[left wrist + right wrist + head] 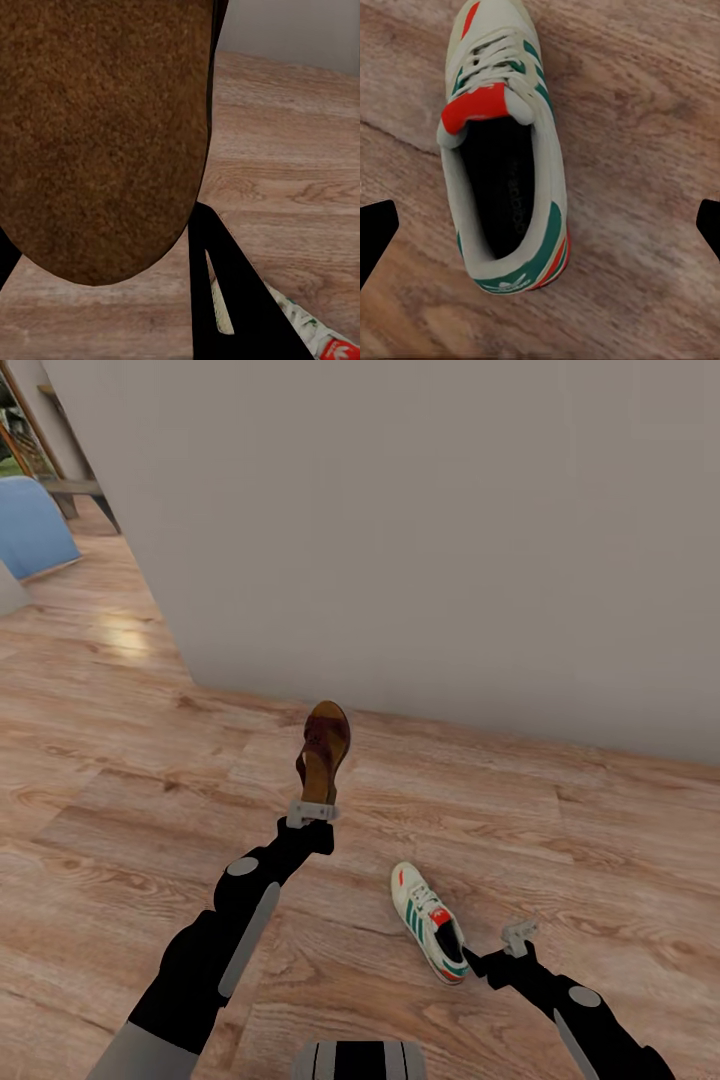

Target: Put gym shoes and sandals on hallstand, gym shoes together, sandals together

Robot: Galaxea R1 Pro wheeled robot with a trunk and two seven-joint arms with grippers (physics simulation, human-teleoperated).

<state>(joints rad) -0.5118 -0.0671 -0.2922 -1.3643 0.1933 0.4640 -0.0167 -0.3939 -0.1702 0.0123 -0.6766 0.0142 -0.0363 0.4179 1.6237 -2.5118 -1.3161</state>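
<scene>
One dark brown sandal [325, 750] hangs toe-up above the corridor floor [120, 780], with my left gripper [313, 812] shut on its heel end. In the left wrist view its brown sole [105, 135] sits close to the camera, beside one black finger [225, 300]. A cream-white gym shoe [430, 923] with green stripes lies on the floor, heel toward me. My right gripper [520, 935] is open just right of its heel. In the right wrist view the gym shoe [502, 150] lies between and ahead of the spread fingertips [375, 232], untouched.
A pale wall [450, 540] runs across the view just behind the sandal. At the far left, past the wall's corner, stand a blue object [35, 525] and a wooden furniture leg [75, 490]. Wood flooring stretches left and right of the arms.
</scene>
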